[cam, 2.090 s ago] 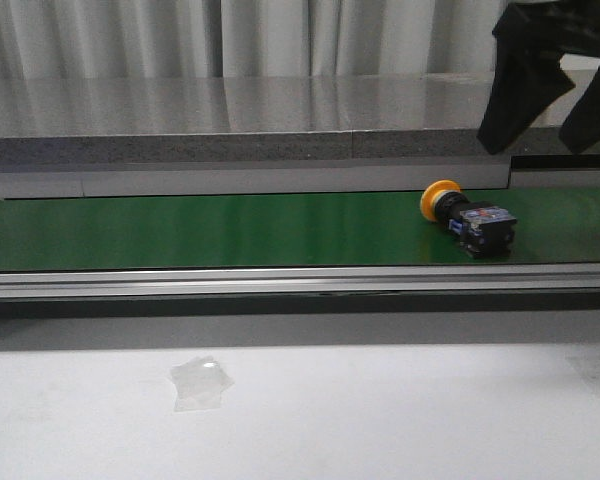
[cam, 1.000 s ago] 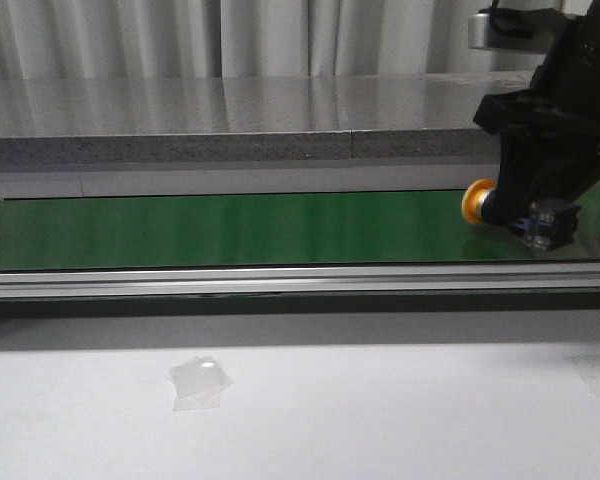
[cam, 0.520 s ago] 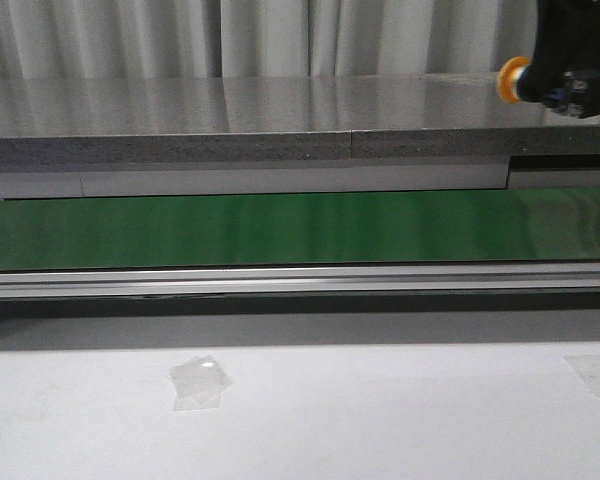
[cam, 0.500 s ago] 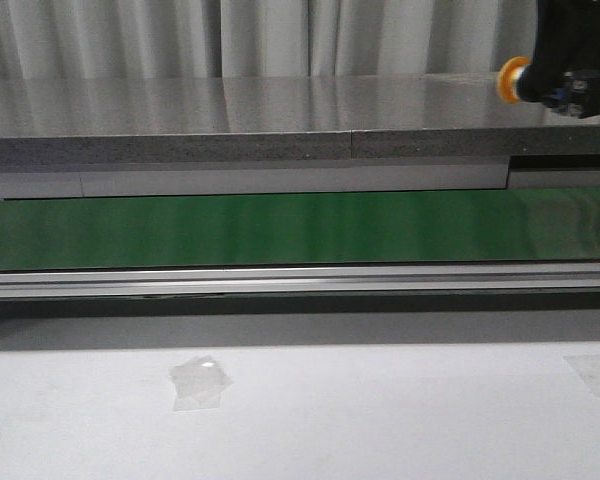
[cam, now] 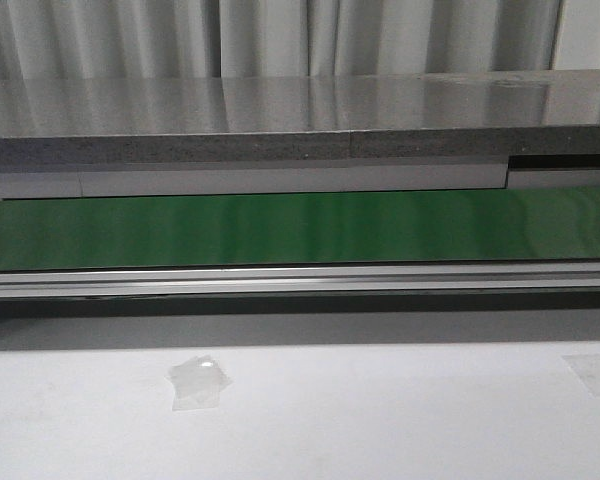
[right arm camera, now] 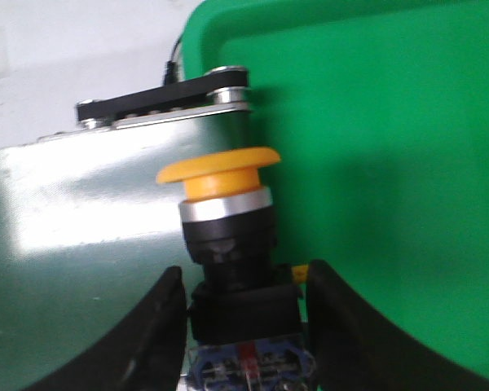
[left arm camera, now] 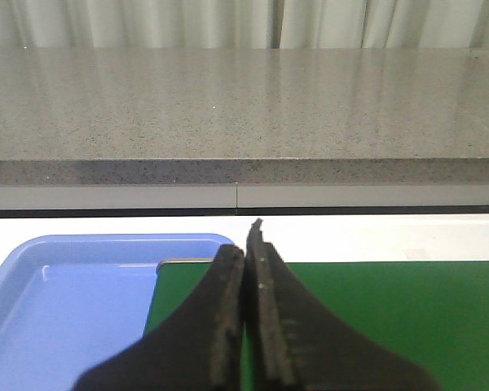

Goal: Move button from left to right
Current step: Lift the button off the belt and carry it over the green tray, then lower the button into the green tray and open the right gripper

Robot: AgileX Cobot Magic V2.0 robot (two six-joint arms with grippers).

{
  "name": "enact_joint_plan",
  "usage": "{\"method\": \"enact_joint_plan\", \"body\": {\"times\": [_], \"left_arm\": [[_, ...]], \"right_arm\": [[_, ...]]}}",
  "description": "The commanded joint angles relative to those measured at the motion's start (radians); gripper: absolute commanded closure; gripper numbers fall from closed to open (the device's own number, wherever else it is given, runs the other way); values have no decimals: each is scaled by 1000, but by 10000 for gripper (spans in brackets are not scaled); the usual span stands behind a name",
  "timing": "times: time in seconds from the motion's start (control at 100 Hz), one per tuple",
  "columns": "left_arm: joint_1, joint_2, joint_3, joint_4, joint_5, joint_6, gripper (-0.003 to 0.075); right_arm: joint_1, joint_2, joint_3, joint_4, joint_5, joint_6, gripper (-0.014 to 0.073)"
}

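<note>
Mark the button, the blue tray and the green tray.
button (right arm camera: 218, 173): right wrist view, on its orange cap.
blue tray (left arm camera: 73, 301): left wrist view, on its floor.
green tray (right arm camera: 391, 163): right wrist view, on its floor.

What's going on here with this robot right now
The right gripper holds the button, an orange-yellow mushroom-head push button with a silvery collar and black body, clamped by its body between the fingers. It hangs over the end of the dark green conveyor belt, beside a bright green tray. The left gripper is shut and empty, above the belt near a blue tray. Neither arm shows in the front view.
</note>
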Motion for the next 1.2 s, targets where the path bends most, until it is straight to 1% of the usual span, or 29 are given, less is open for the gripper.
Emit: {"method": "enact_joint_plan", "body": {"times": [0.0, 0.17, 0.7, 1.19], "left_arm": [[-9, 4, -30, -9, -82, -3, 740], [-9, 4, -30, -9, -82, -3, 740], [-9, 4, -30, -9, -82, -3, 740], [-9, 4, -30, -9, -82, -3, 740]], "right_arm": [[-40, -43, -35, 9, -58, -3, 398], [-76, -4, -35, 9, -90, -24, 398], [-73, 219, -35, 13, -131, -28, 398], [-73, 305, -35, 25, -132, -28, 394]]}}
